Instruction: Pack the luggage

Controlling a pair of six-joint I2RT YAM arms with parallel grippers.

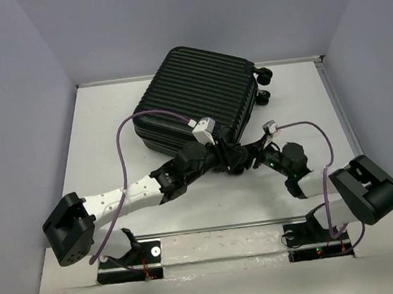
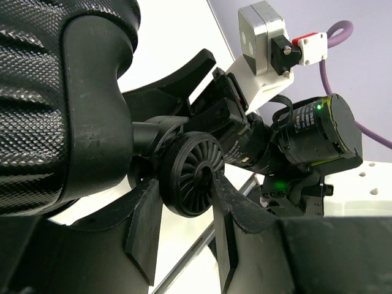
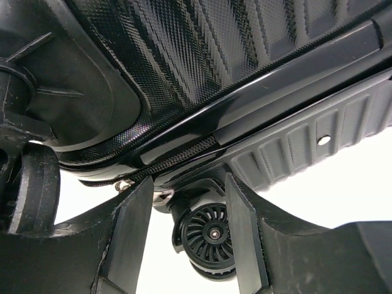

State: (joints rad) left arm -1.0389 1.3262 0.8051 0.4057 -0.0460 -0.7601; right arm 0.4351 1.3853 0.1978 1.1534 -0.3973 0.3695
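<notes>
The left gripper stands with its fingers parted around a small wheel at the near corner of the luggage, not clamped on it. To its right, the right gripper is also spread, framing a second wheel beside the zipper seam. The closed case lies mid-table just beyond both arms; judging by this, each hand should seat squarely before squeezing.

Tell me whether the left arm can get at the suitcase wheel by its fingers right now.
Probably yes: the left gripper stands open with the wheel between its fingers, nothing blocking. The right gripper is close by at the suitcase.
</notes>
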